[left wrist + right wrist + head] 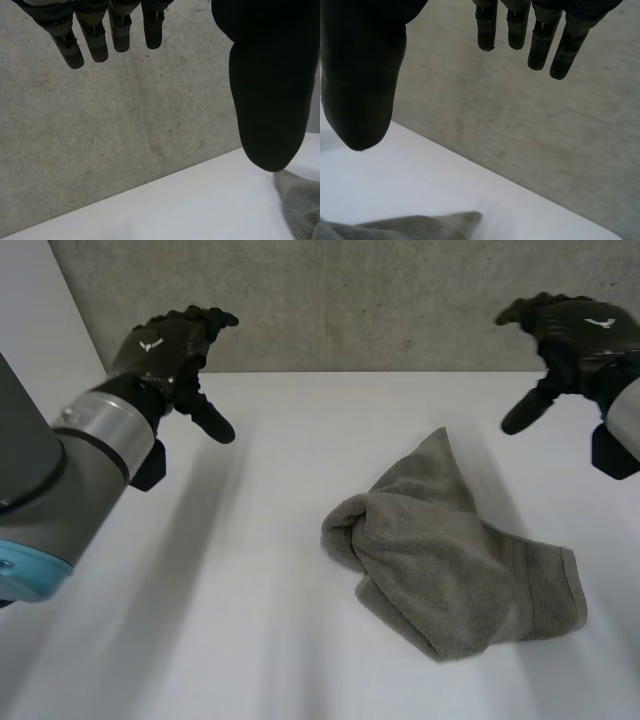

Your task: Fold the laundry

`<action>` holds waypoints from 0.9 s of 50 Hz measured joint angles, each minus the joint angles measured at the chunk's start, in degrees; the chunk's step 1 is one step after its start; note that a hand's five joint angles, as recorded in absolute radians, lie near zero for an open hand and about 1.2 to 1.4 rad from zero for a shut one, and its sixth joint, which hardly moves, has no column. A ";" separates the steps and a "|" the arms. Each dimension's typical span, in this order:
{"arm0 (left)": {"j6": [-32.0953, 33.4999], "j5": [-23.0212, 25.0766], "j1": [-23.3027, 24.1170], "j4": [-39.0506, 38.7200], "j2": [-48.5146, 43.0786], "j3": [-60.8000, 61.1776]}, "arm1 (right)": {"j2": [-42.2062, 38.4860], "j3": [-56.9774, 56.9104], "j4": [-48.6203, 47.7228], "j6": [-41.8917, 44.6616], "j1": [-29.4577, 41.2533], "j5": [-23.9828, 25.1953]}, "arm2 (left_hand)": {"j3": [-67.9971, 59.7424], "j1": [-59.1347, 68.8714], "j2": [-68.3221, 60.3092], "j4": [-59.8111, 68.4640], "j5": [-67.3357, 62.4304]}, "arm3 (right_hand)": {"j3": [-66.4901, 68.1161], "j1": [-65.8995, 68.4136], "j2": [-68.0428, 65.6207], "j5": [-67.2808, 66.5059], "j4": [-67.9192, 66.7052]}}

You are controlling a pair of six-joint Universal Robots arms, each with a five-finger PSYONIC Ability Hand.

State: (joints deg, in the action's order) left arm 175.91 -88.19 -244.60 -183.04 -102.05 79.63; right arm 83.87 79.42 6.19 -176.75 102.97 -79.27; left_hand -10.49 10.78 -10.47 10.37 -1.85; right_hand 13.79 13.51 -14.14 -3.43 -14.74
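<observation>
Grey towel crumpled; left robot hand, right robot hand raised, released, empty.

Towel lies bunched on the table, right of centre in the head view, one corner pointing toward the wall that stands behind the table's far edge. Left hand hangs over the far left part of the table, well apart from the towel. Right hand hangs over the far right part, behind the towel's right end and clear of it. Towel sits between the two hands, nearer the right one. Left wrist view: towel beside the thumb tip, wall ahead of the fingertips. Right wrist view: towel corner under the palm, on the table
</observation>
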 measured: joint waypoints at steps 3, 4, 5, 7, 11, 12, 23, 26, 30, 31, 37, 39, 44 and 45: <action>0.13 -1.43 0.33 5.81 0.75 -4.11 | 0.26 0.29 0.12 -0.20 -0.39 -4.11 | 0.00 0.00 0.00 0.00 0.00 | 0.00 0.00 0.00 0.00 0.00; 0.20 -2.11 0.37 7.82 1.02 -5.62 | 0.24 0.19 0.25 -0.10 -0.49 -5.50 | 0.00 0.00 0.00 0.00 0.00 | 0.02 0.00 0.00 0.00 0.00; 0.23 -2.44 0.37 8.75 1.16 -6.34 | 0.23 0.13 0.31 -0.05 -0.51 -5.89 | 0.00 0.00 0.00 0.00 0.00 | 0.00 0.00 0.00 0.00 0.00; 0.36 -3.48 0.32 11.71 1.63 -8.50 | 0.15 -0.22 0.51 0.17 -0.55 -7.14 | 0.00 0.00 0.00 0.00 0.00 | 0.00 0.00 0.00 0.00 0.00; 0.59 -4.62 -0.05 15.59 2.67 -11.06 | -0.03 -0.90 1.19 0.50 -0.51 -8.03 | 0.00 0.00 0.00 0.00 0.00 | 0.00 0.00 0.00 0.00 0.00; 0.65 -4.78 -0.20 16.36 3.07 -11.46 | -0.07 -1.06 1.46 0.56 -0.48 -8.04 | 0.00 0.00 0.00 0.00 0.00 | 0.00 0.00 0.00 0.00 0.00; 0.77 -4.59 -0.64 17.46 4.77 -11.30 | -0.04 -1.94 2.74 0.67 -0.46 -7.39 | 0.00 0.00 0.00 -0.01 0.00 | 0.00 0.00 0.00 0.00 0.00; 0.74 -4.51 -0.64 17.32 4.82 -10.92 | 0.00 -2.21 3.05 1.19 -0.46 -6.95 | 0.00 0.00 0.00 -0.01 0.00 | 0.02 0.00 0.00 0.00 0.00; 0.68 -4.35 -0.63 16.76 4.75 -9.81 | -0.05 -2.64 3.76 4.39 -0.23 -5.78 | 0.00 0.00 0.00 -0.01 0.00 | 0.00 0.00 0.00 0.00 0.00; 0.68 -4.20 -0.63 16.44 4.65 -9.41 | -0.20 -2.59 4.23 7.39 -0.10 -4.99 | 0.00 0.00 0.00 -0.01 0.00 | 0.00 0.00 0.00 0.00 0.00; 0.64 -1.45 -0.61 14.28 2.59 -7.67 | -1.83 -1.50 6.88 22.55 0.24 -2.77 | 0.00 0.00 0.00 -0.01 0.00 | 0.00 0.00 0.00 0.00 0.00; 0.60 -0.29 -0.58 13.76 1.37 -7.25 | -2.65 -1.15 7.90 26.56 0.27 -2.60 | 0.00 0.00 0.00 -0.01 0.00 | 0.00 0.00 0.00 0.00 0.00; 0.25 2.87 -0.12 12.80 -3.42 -6.48 | -5.46 -0.63 10.49 32.63 0.26 -2.12 | 0.00 0.00 0.00 -0.01 0.00 | 0.00 0.00 0.00 0.00 0.00; 0.12 3.55 0.16 12.51 -4.96 -6.34 | -6.14 -0.55 11.04 33.18 0.25 -1.92 | 0.00 0.00 0.00 -0.01 0.00 | 0.00 0.00 0.00 0.00 0.00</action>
State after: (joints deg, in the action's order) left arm 176.03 -84.64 -244.44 -170.53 -107.01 73.29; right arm 77.74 78.87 17.22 -143.57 103.22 -81.19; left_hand -10.49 10.78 -10.47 10.35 -1.85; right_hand 13.80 13.52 -14.15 -3.43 -14.75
